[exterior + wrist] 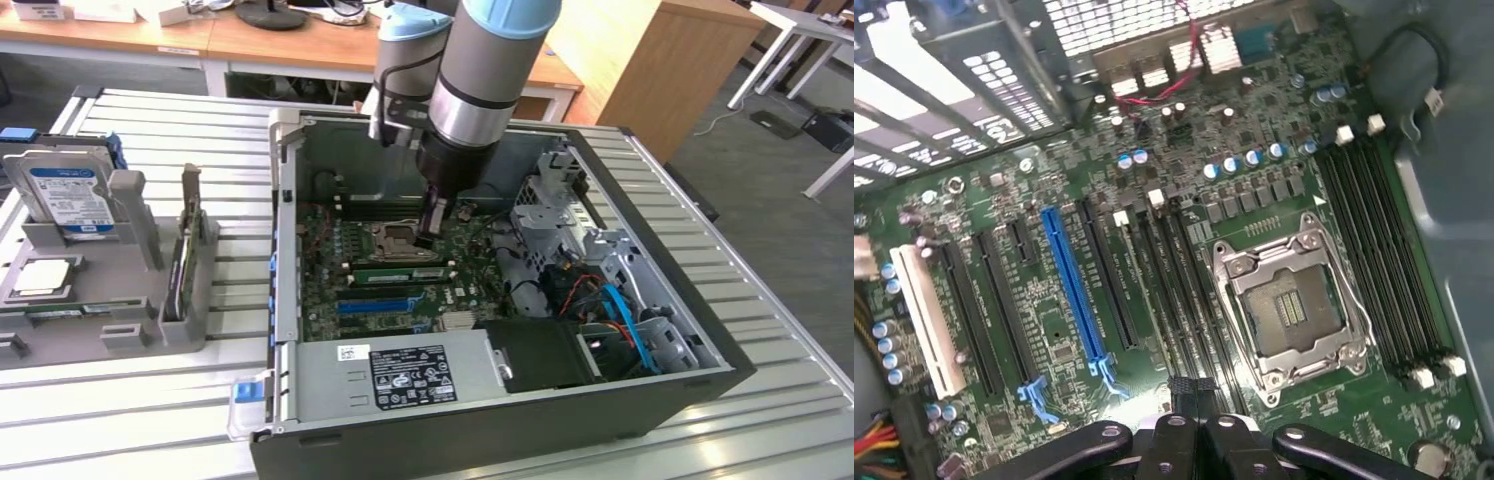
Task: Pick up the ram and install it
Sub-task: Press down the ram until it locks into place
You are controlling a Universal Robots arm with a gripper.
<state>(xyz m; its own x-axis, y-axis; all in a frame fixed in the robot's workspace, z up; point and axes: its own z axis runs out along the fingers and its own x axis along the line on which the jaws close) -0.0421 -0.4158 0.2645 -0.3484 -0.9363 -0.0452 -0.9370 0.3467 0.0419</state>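
Above the motherboard (387, 270), my closed gripper (427, 240) hovers near the CPU socket (1294, 310); I judge staying square matters, six o'clock of the memory slots (1374, 230).

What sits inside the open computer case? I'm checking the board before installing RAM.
The green motherboard with an empty CPU socket, dark memory slots and a blue slot. The hand and power supply cover parts.

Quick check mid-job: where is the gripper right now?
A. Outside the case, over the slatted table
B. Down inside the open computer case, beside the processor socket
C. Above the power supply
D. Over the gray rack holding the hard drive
B: in the exterior view the gripper reaches down into the computer case, just beside the processor socket on the motherboard.
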